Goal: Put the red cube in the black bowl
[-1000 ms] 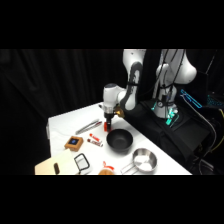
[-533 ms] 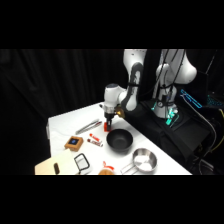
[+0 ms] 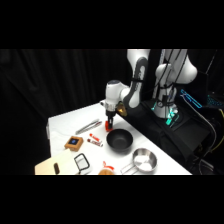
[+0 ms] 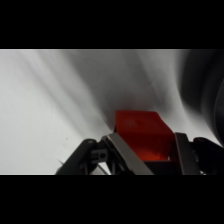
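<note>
On the white table point(image 3: 62, 125) sits the round matte black bowl point(image 3: 119, 140). Just beside its far-left rim, the white arm's gripper point(image 3: 108, 124) is down, jaws clamped on the small red-orange cube point(image 4: 141, 134).

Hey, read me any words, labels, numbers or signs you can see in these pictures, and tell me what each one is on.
None can be read.
Red cube, held in the claw: faint marks on top, too blurred to read.
Black bowl: no lettering seen.
Blue-topped wooden block: no lettering seen.
Red-and-white stick: too small to tell.
</note>
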